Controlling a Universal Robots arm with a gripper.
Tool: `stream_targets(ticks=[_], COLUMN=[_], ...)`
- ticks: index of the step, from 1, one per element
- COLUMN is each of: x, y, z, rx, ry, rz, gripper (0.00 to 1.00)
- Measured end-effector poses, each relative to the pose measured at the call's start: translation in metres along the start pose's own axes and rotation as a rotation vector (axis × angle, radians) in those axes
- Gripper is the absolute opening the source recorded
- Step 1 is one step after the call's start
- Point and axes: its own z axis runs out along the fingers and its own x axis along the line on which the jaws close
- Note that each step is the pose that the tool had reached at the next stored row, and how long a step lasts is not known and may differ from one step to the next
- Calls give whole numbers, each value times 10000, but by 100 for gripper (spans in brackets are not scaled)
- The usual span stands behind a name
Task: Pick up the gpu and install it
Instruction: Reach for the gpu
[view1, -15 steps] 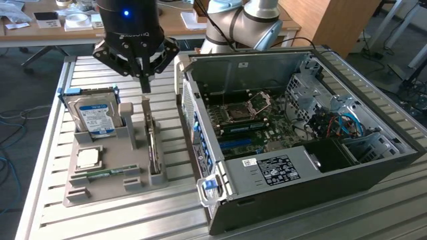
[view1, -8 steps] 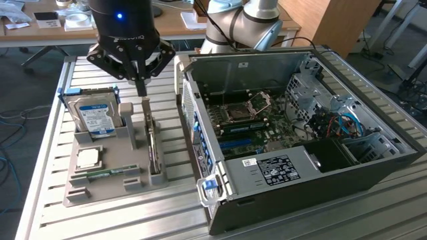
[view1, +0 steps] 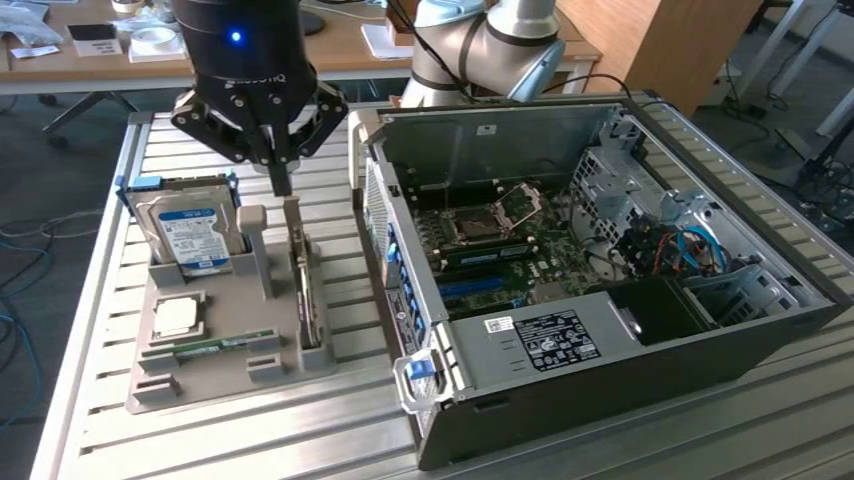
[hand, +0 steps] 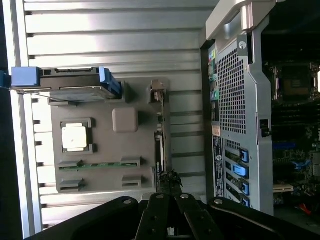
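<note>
The gpu (view1: 308, 292) is a thin card standing on edge in a slot of the grey parts tray (view1: 214, 385), along the side nearest the computer case. In the wrist view the gpu (hand: 161, 131) shows edge-on as a dark strip with a silver bracket at one end. My gripper (view1: 280, 183) hangs above the tray, over the line of the card and clear of it. Its fingers are shut together with nothing between them. In the wrist view the gripper (hand: 170, 181) points down at one end of the card.
A blue-labelled hard drive (view1: 195, 235) stands in the tray, with a square processor (view1: 176, 316) and a green memory stick (view1: 214, 347) lying beside it. The open computer case (view1: 747, 330) lies on the exterior view's right, its motherboard (view1: 507, 240) exposed. All rest on a slatted metal table (view1: 80, 300).
</note>
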Motion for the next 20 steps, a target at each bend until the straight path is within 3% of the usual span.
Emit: stream_targets(ticks=[20], x=[74], y=[-41], z=[108], rx=[1], ry=[1], rz=[-1], gripper=[11])
